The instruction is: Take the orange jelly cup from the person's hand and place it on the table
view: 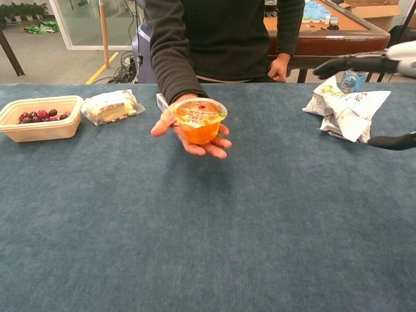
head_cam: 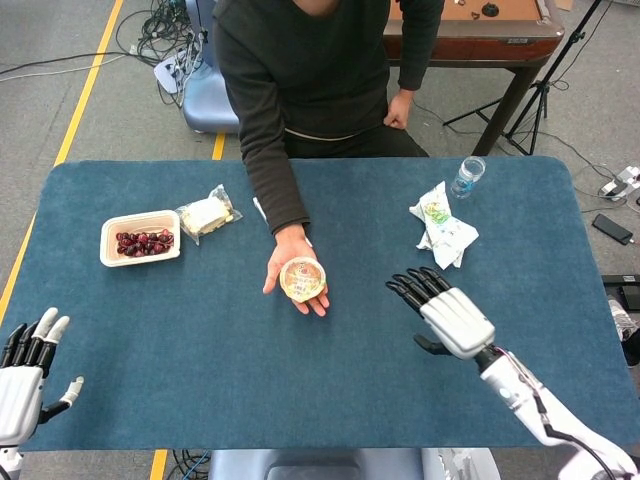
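One right hand [head_cam: 452, 318], fingers spread and holding nothing, is hovering right of the orange jelly cup [head_cam: 301, 278]; an off-centre grasp risks knocking it off the person's hand [head_cam: 292, 277].

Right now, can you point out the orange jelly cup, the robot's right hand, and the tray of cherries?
orange jelly cup [view: 199, 121], chest view, on its orange side wall below the foil lid.
right hand [head_cam: 447, 310], head view, on the back of the hand.
tray of cherries [head_cam: 108, 234], head view, on its left rim.

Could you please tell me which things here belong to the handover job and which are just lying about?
Job: orange jelly cup, person's hand, right hand, table.
Lying about: cherry tray, wrapped sandwich, crumpled wrapper, bottle.
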### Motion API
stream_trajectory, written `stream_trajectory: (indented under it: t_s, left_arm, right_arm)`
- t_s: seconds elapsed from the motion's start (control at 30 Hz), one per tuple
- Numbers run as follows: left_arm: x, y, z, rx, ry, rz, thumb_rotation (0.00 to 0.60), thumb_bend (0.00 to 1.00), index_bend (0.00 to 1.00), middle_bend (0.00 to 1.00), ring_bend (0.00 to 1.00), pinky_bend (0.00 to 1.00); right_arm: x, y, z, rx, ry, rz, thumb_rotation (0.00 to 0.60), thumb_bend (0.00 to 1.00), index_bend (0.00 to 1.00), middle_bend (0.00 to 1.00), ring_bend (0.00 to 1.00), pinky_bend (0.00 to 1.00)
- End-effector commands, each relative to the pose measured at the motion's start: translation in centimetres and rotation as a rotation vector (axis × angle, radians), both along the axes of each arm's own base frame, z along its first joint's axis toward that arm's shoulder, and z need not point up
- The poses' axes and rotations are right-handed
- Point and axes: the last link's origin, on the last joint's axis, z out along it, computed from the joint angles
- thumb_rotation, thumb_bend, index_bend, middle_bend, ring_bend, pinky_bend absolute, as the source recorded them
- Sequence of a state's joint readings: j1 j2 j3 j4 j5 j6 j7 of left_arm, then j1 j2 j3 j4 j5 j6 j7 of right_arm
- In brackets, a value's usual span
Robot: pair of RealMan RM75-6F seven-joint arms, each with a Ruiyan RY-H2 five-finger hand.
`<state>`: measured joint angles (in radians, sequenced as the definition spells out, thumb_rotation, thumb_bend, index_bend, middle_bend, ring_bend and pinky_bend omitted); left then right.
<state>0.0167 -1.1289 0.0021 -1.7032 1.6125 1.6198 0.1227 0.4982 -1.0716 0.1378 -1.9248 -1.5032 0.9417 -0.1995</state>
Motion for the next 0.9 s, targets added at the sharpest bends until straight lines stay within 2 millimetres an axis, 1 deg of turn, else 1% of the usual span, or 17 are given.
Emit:
stream_trajectory:
  t_s: [0.03, 0.17, 0.4, 0.67, 0.9]
  left_arm:
    - [0.0, 0.0, 0.0, -0.001, 0.0, 0.001, 0.6, 0.3, 0.05, 0.0, 0.0, 0.0]
    - [-0.1, -0.2, -0.1, -0.001, 0.0, 0.006, 0.6, 0.3, 0.05, 0.0, 0.0, 0.0]
    - [-0.3, -0.4, 0.0, 0.001, 0.001, 0.011, 0.6, 0.3, 0.05, 0.0, 0.0, 0.0]
    - [-0.4, -0.5, 0.1, 0.004, 0.001, 0.014, 0.6, 0.3, 0.05, 0.0, 0.0, 0.0]
    - [-0.7, -0.7, 0.3, 0.008, 0.001, 0.025, 0.6, 0.3, 0.05, 0.0, 0.0, 0.0]
  right_arm:
    - [3.0, -2.0, -2.2, 0.054, -0.003, 0.044, 0.6, 0.25, 0.03, 0.04, 0.0, 0.07]
    - [5.3, -3.7, -4.2, 0.089, -0.008, 0.065, 0.6, 0.25, 0.03, 0.03, 0.0, 0.07]
    - [8.2, -5.7, -6.9, 0.118, -0.004, 0.083, 0.6, 0.25, 0.03, 0.03, 0.0, 0.07]
    - [10.7, -8.2, -9.4, 0.121, 0.004, 0.072, 0.6, 0.25, 0.03, 0.03, 0.0, 0.07]
    - [12.5, -10.0, -11.4, 0.13, 0.011, 0.053, 0.6, 0.25, 0.03, 0.03, 0.0, 0.07]
